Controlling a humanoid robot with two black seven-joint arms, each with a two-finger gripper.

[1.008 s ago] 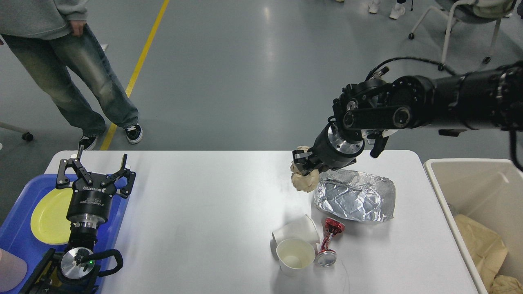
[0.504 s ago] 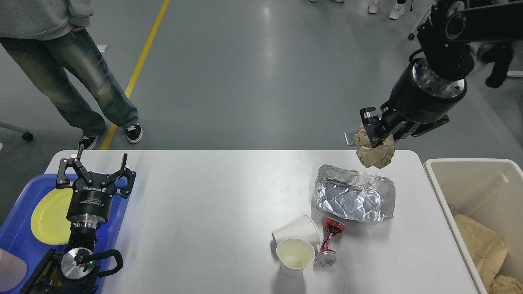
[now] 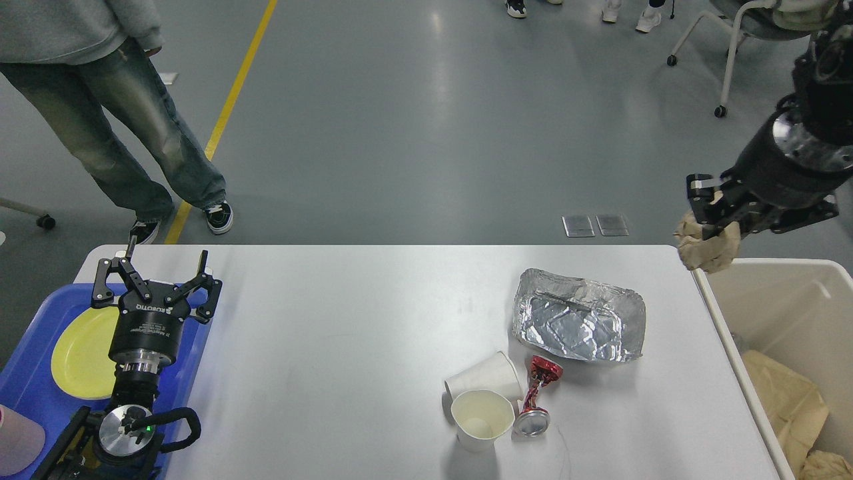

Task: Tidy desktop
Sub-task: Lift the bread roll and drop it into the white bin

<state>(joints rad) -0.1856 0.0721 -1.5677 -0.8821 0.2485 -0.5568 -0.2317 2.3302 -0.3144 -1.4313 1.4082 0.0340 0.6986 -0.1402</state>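
The white desktop [image 3: 346,333] fills the lower view. On it lie a crumpled foil tray [image 3: 578,325], two white paper cups [image 3: 482,399], one tipped over, and a crushed red can [image 3: 537,395]. High at the right, my right gripper [image 3: 710,212] is shut on a crumpled brown paper ball [image 3: 708,246], which hangs over the desktop's far right corner beside the bin's rim. At the left, my left gripper [image 3: 157,275] stands open and empty above the blue tray's edge.
A beige bin [image 3: 773,313] with brown paper inside stands right of the desktop. A blue tray [image 3: 30,393] holding a yellow plate [image 3: 80,352] sits at the left. A person in jeans [image 3: 126,120] stands beyond the far left corner. A chair [image 3: 740,33] is at the back right.
My right arm has carried the paper ball up from beside the foil tray and rightward to the bin's far corner. The left arm has not moved.
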